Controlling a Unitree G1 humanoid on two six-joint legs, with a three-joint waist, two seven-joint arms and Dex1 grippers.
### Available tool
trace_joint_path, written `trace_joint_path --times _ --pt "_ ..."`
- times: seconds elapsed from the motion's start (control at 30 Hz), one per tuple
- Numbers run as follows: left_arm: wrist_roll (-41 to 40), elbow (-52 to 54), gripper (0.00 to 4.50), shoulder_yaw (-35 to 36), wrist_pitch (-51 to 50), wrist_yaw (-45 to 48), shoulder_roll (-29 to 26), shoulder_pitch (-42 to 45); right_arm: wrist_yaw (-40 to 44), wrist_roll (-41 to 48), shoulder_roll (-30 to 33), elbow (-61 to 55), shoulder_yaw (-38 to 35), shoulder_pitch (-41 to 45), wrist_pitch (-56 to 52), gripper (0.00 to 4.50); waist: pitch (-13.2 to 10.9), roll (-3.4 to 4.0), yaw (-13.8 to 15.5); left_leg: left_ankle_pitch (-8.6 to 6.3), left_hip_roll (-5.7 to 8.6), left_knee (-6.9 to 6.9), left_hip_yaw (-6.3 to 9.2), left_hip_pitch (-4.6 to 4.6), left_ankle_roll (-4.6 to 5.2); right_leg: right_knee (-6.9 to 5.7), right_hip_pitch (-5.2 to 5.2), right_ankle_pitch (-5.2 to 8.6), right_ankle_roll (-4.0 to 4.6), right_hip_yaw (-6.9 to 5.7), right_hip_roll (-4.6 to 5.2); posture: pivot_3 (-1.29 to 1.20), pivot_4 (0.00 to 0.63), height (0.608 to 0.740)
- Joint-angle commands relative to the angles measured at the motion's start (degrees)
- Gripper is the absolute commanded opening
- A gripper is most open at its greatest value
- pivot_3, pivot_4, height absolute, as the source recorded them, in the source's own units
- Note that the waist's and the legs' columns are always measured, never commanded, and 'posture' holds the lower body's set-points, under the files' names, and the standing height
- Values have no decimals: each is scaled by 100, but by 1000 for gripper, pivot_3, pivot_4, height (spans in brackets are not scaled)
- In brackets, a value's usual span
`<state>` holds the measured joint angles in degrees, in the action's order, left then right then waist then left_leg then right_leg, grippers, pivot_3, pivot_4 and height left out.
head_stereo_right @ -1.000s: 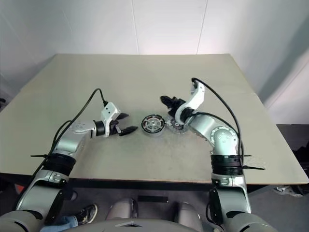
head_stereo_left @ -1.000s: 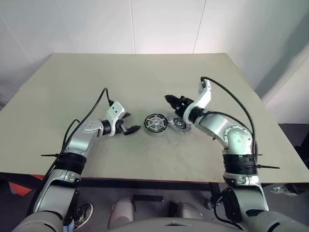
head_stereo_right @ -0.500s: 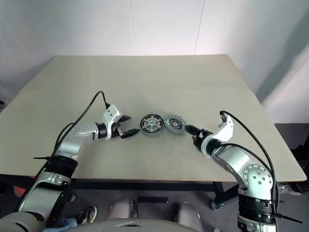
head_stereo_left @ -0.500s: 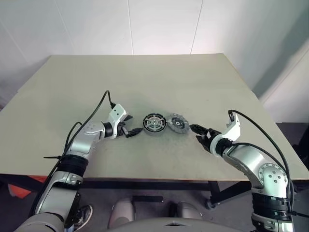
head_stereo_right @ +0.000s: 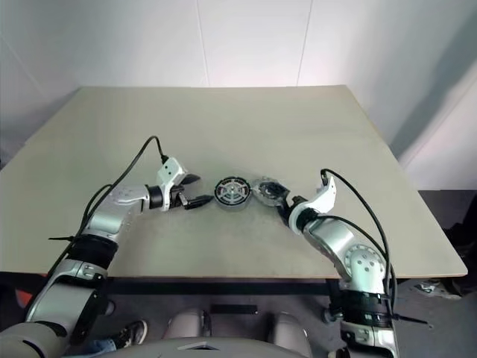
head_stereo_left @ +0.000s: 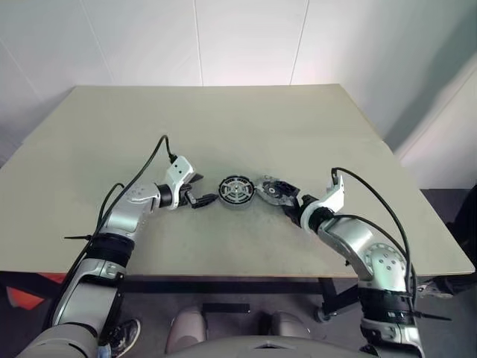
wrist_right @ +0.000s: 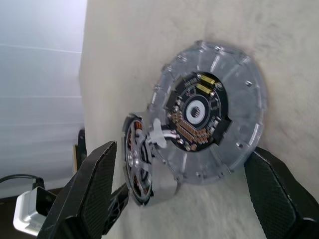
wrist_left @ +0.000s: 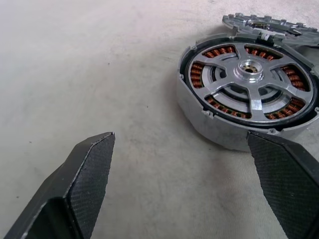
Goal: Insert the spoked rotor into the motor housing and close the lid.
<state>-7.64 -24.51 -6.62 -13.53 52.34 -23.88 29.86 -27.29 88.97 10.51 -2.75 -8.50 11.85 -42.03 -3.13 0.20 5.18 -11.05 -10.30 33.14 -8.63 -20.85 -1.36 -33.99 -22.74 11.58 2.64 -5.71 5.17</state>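
Lowered right gripper (head_stereo_left: 287,203), jaws wide, seemingly straddles lid (head_stereo_left: 273,191).

place: lab or test room | cues: bare table (head_stereo_left: 223,127), plain white walls (head_stereo_left: 246,37)

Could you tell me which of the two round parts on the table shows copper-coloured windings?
It is the motor housing, the thicker disc nearer the left gripper, with silver spokes across it. The lid beside it is flatter, with a dark circuit centre.
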Motion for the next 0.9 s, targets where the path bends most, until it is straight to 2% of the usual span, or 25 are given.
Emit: trace_joint_path --times 0.03,0.23,0.37,0.5,0.63,0.83,0.9 --pt "10 93 4500 66 127 6 -78 116 892 -818 -194 598 152 346 159 4457 0 -1 0 0 0 0 0 4 -1 0 3 0 0 0 0 0 0 740" --pt "3 100 4500 71 129 -15 -74 124 1768 -1424 -367 1055 -22 797 61 4457 0 0 9 1 -3 0 -1 33 -1 1 25 0 2 0 0 0 0 740" --pt "7 45 4500 95 165 -25 -96 121 2263 -1427 -362 785 -50 1080 -257 4457 -5 7 25 1 -3 0 -3 52 -1 0 29 -11 20 0 0 0 0 740" --pt "14 -6 4500 92 211 -44 -90 110 2746 -1603 -221 25 280 1323 -664 4457 -6 9 34 2 -2 -1 -3 43 -2 -9 21 -41 71 0 -1 0 0 740" --pt "18 -49 4500 71 251 -64 -55 127 3275 -2021 -60 -704 845 1490 -933 4457 -5 9 35 1 -5 -5 3 -18 1 -17 -40 -40 71 0 -9 0 0 740" --pt "14 -110 4500 82 307 -61 -45 157 3636 -2936 46 -643 1156 1542 -812 4457 -6 9 89 1 -2 0 1 -14 -1 -22 -34 -31 72 0 -3 0 0 740" --pt "2 -114 4500 96 306 -50 -61 151 3909 -3535 214 -727 1335 1536 -479 4457 -6 9 94 3 -2 6 1 -10 -3 -23 -26 -26 63 1 -1 0 0 740"
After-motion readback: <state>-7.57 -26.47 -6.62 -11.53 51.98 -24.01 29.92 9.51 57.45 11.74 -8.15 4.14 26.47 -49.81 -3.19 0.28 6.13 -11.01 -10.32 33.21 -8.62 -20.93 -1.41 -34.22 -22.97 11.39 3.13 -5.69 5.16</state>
